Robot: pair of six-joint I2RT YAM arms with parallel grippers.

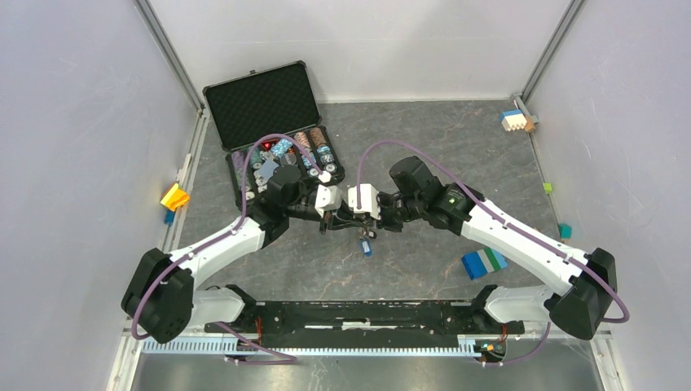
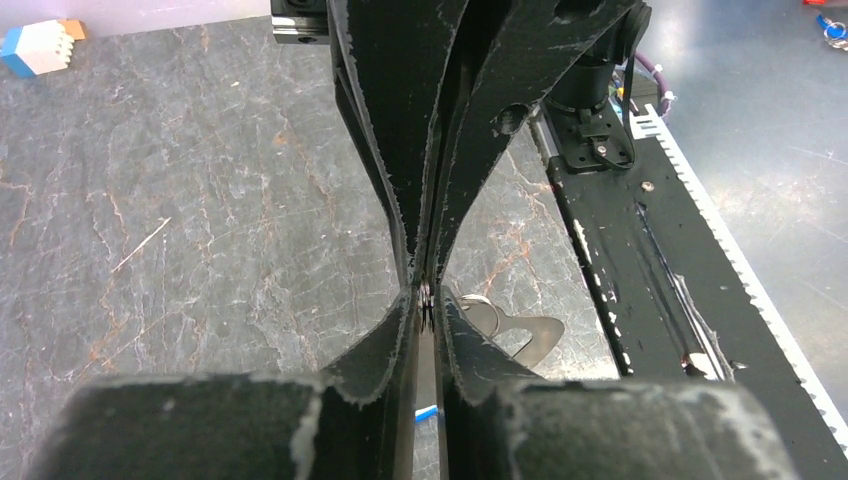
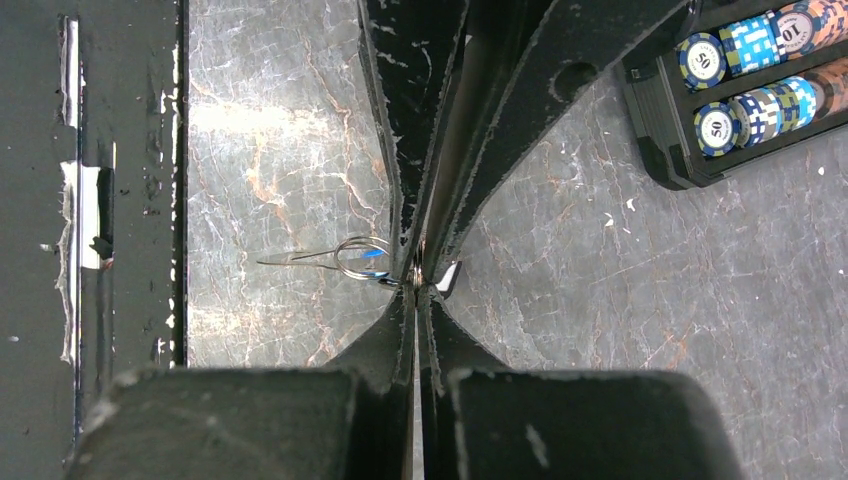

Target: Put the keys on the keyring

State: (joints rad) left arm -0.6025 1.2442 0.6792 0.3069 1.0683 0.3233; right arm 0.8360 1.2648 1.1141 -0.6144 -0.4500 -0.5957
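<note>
My two grippers meet tip to tip above the middle of the table. My left gripper (image 1: 349, 218) (image 2: 427, 300) is shut on the thin edge of the metal keyring (image 2: 478, 304). My right gripper (image 1: 364, 221) (image 3: 417, 276) is shut on a small key with a white tag (image 3: 448, 277), pressed against the keyring (image 3: 362, 258). A blue-tagged key (image 1: 367, 246) hangs below the tips; its blue tag (image 3: 375, 255) shows inside the ring. A key blade (image 3: 290, 261) sticks out sideways and also shows in the left wrist view (image 2: 520, 335).
An open black case of poker chips (image 1: 277, 155) (image 3: 745, 75) stands behind the grippers. A blue, white and green block (image 1: 484, 262) lies at the right front. Small blocks sit at the back right (image 1: 515, 120) and left edge (image 1: 173, 197). The black base rail (image 1: 367, 314) runs along the front.
</note>
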